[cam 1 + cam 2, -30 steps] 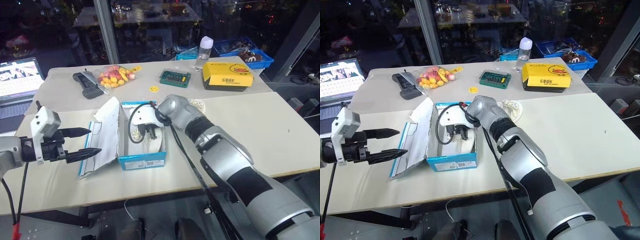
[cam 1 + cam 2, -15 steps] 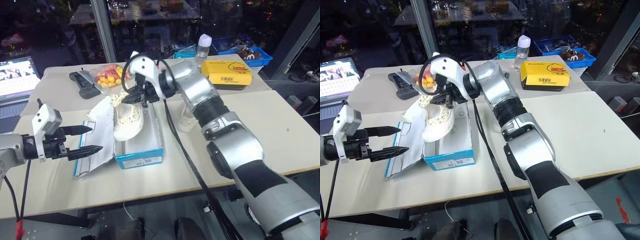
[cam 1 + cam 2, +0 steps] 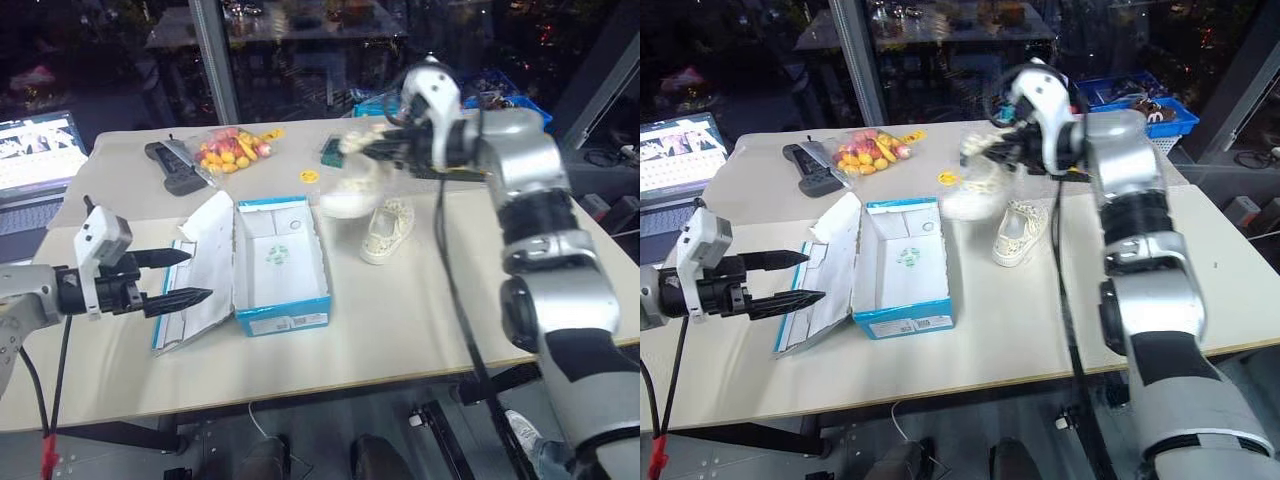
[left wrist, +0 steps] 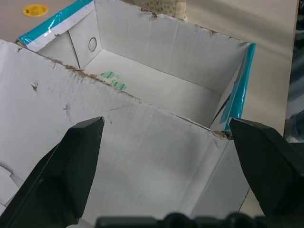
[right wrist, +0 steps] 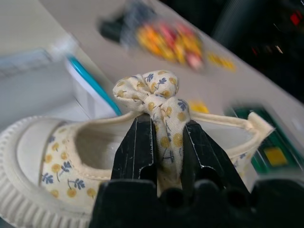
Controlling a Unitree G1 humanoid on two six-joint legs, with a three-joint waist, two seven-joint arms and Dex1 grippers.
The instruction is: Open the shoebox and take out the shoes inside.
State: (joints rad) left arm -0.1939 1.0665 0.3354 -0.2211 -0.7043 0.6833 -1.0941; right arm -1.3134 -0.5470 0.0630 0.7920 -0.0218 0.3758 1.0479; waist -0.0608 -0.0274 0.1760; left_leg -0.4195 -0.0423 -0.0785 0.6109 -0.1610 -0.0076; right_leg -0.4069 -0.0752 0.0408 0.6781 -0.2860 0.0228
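The blue shoebox (image 3: 283, 318) stands open in the middle of the table, its white inside bare and its lid (image 3: 205, 262) folded out to the left. One cream shoe (image 3: 387, 232) lies on the table just right of the box. The other cream shoe (image 3: 347, 197), printed with small flowers, hangs in the air above the table between box and first shoe. My right gripper (image 5: 164, 127) is shut on its fabric bow (image 5: 154, 92). At the left, my left gripper (image 3: 190, 277) stands open, level, its fingertips over the lid (image 4: 142, 156).
A bag of colourful sweets (image 3: 228, 152), a black device (image 3: 172, 168), a yellow round sticker (image 3: 309, 176) and a green case (image 3: 331, 150) lie on the far table half. A laptop (image 3: 38, 155) sits far left. Bare table lies right of the shoes.
My right gripper lifted the flower-print shoe out of the box and swung it up and to the right, above the table beside the other shoe. The left gripper stayed put.
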